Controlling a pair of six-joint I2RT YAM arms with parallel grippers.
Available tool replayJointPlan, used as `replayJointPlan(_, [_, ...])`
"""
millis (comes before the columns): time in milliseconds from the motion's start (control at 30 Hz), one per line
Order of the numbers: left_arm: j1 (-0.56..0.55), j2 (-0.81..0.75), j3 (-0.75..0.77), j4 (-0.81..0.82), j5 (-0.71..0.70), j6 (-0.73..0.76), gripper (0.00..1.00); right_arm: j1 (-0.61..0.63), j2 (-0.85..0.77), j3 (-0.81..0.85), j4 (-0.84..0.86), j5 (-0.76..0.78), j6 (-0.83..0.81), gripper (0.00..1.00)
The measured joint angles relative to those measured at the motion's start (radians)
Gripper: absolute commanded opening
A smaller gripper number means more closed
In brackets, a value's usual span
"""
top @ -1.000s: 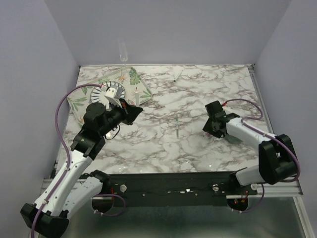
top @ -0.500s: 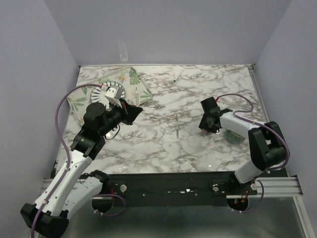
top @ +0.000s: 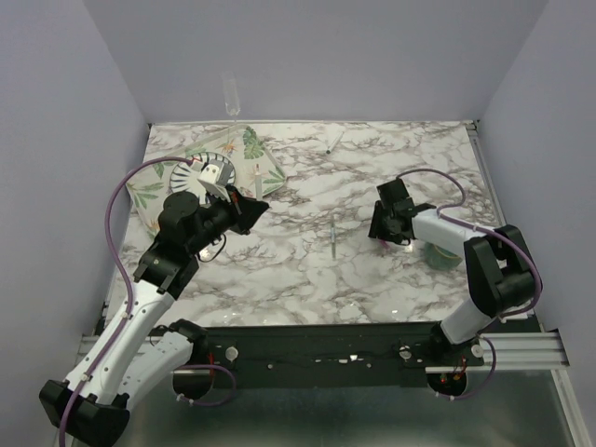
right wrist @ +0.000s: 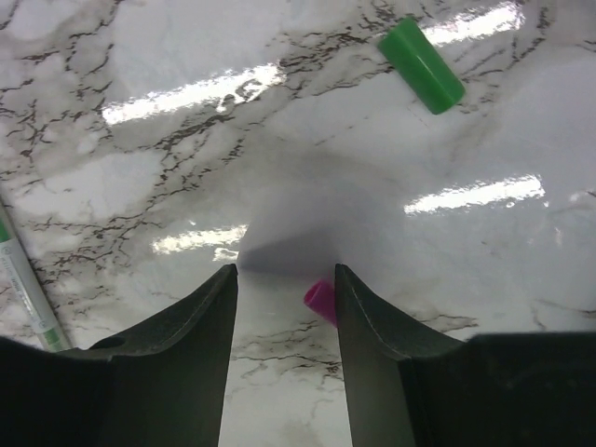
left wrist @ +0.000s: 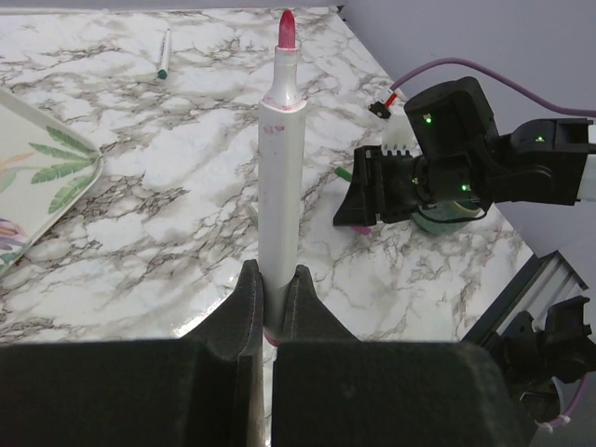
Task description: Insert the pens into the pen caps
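Hidden or cut-off bits, as I see them

R wrist cam: small pink-magenta plastic cap [right wrist: 318,301] mostly behind a black finger [right wrist: 391,372], only its end shows; white green-tipped pen [right wrist: 22,277] cut by the left edge. L wrist cam: bottom of the white pink-tipped pen [left wrist: 279,177] buried betw. black pads [left wrist: 247,307]. Top cam: that cap's too small for me to tell; pale green round thing [top: 440,255] half under the R arm.

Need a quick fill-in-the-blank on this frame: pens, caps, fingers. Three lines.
The white-barrelled, pink-tipped marker pen is clamped in the ____ gripper's fingers.
The right gripper has its fingers ____, the tiny pink plastic cap showing between them.
The other tiny plastic cap, on the marble table, is ____.
Missing: left; open; green.
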Motion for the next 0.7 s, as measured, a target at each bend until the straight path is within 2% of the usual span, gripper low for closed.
replayJointPlan(400, [0.0, 0.004, 0.0, 0.0, 0.002, 0.0, 0.0, 0.02, -0.047, -0.058, 0.073, -0.122, -0.112, 0.48])
replayJointPlan(700, [0.0, 0.006, 0.0, 0.0, 0.003, 0.0, 0.0, 0.034, -0.122, -0.106, 0.029, -0.129, -0.082, 0.46])
